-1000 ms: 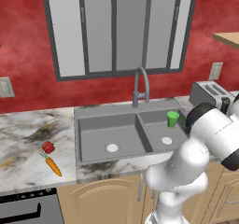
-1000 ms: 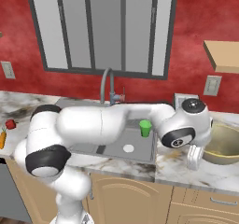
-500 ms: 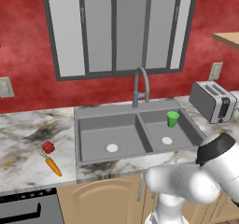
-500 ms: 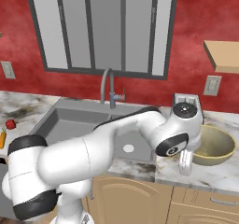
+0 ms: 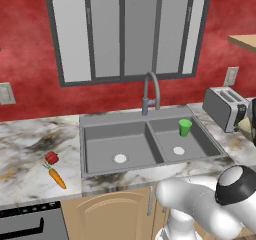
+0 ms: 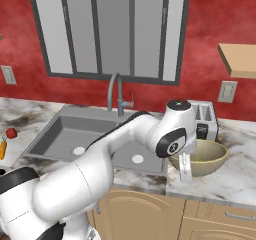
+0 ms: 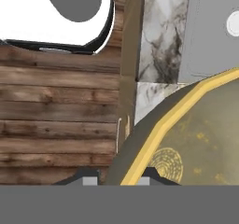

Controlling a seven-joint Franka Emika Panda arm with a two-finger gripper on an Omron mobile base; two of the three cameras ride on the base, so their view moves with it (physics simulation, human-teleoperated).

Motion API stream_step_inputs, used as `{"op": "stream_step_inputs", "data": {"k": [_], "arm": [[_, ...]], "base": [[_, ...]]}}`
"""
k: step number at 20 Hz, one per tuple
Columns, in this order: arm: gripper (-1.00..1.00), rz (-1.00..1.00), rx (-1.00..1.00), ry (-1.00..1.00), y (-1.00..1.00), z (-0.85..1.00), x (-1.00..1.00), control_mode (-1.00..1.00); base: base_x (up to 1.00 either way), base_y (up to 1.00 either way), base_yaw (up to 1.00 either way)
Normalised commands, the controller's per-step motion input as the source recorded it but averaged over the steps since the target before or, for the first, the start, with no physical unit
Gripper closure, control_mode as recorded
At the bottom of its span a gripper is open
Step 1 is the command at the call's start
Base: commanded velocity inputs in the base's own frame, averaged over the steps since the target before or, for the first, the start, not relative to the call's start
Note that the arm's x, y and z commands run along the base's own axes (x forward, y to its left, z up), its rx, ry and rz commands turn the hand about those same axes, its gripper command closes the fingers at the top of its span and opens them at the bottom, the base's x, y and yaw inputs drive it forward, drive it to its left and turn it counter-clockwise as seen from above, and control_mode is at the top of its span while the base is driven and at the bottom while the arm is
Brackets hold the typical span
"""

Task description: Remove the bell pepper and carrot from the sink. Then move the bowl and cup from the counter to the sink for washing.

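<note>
Gripping the bowl (image 6: 200,156) by its near rim, the jaws (image 7: 116,178) sit closed on either side of the pale edge, as the hand view shows. That bowl is at the right of the sink (image 5: 100,134), over the marble worktop (image 6: 235,176) and in front of a toaster (image 5: 225,106). Farther off, the cup (image 5: 185,127) stands in the right basin. Bell pepper (image 5: 51,158) and carrot (image 5: 57,178) lie close together on the worktop left of the sink.
</note>
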Motion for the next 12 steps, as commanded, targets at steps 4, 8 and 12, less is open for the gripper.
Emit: {"op": "stream_step_inputs", "data": {"k": [4,8,12], "arm": [[1.0,0.16,0.02,0.31,0.44,0.11,0.0,-1.0],[1.0,0.15,0.13,0.22,0.35,0.12,0.03,-1.0],[1.0,0.13,0.15,0.07,0.34,0.06,0.0,-1.0]], "base": [[0.0,0.0,0.0],[0.0,0.0,0.0],[0.0,0.0,0.0]]}}
